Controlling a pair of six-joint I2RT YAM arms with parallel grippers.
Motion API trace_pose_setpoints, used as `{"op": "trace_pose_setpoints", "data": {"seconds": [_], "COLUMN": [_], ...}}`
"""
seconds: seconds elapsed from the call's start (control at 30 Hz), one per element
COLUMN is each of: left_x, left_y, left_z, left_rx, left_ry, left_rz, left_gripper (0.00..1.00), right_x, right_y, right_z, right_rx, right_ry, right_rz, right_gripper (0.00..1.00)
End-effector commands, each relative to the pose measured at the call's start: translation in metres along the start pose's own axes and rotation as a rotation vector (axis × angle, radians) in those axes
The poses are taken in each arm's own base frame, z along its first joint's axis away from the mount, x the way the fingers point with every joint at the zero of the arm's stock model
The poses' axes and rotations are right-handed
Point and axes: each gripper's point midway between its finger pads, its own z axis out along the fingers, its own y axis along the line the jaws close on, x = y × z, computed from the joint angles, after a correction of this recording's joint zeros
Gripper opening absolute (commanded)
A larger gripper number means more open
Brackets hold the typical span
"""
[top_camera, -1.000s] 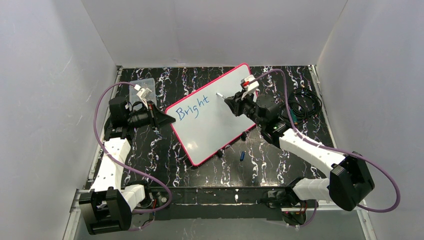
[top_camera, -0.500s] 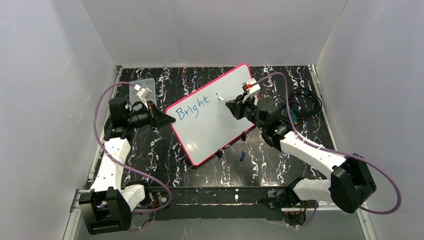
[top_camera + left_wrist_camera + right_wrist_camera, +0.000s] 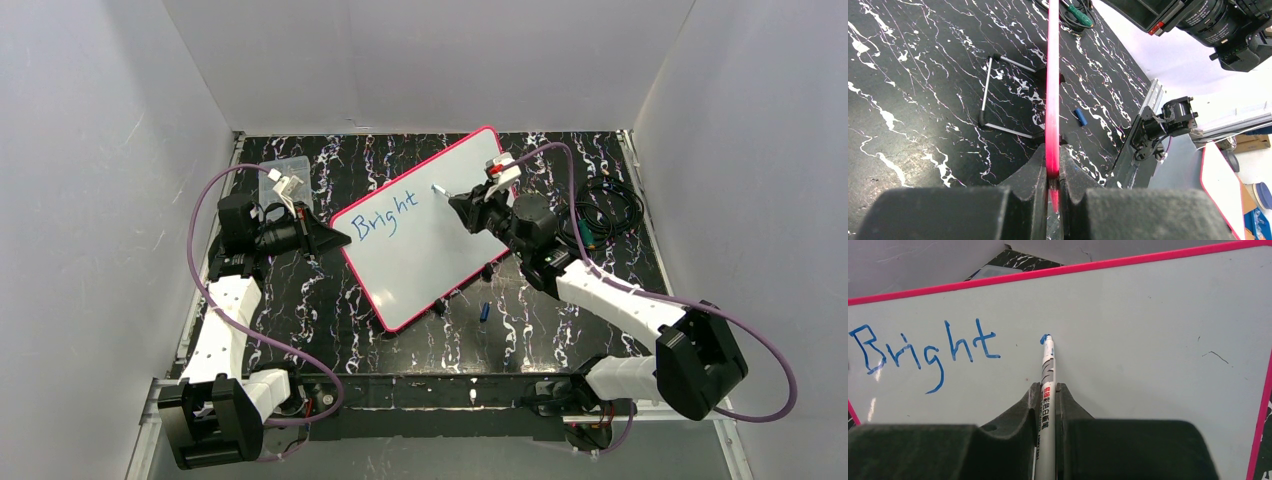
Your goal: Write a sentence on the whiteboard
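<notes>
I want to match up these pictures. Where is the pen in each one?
Top external: the pen is just right of the middle, its tip on the whiteboard after the word Bright.
Left wrist: the pen is not in it.
Right wrist: the pen runs up from bottom centre, tip at a small blue mark.
Shared landmark: the whiteboard's pink rim.

Black, white-veined counter (image 3: 340, 330), whiteboard (image 3: 430, 250) propped at a tilt mid-counter on a metal wire stand (image 3: 987, 90), small blue cap (image 3: 484, 312) toward the near edge, clear plastic box (image 3: 285, 172) at the far left corner, coil of black cable (image 3: 608, 210) by the right edge.
</notes>
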Motion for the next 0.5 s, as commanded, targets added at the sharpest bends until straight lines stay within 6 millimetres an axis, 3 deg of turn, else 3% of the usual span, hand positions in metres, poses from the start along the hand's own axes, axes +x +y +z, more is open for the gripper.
{"op": "trace_pose_setpoints", "data": {"seconds": [0.0,0.27,0.47], "left_x": [-0.012,-0.012,-0.012], "left_y": [-0.011,-0.011,-0.012], "left_z": [-0.004,-0.004,-0.004], "left_rx": [0.032,0.032,0.032], "left_ry": [-0.031,-0.032,-0.033], "left_rz": [0.102,0.104,0.106], "left_gripper": [0.0,0.0,0.0], "right_x": [-0.032,-0.029,-0.01], "right_y": [-0.006,-0.013,-0.013], "right_z": [0.009,0.007,0.0], "right_rx": [0.042,0.08,0.07], "right_ry": [-0.096,-0.089,-0.033], "right_rz": [-0.008,-0.014,-0.005], "right_gripper": [0.01,0.01,0.01]}}
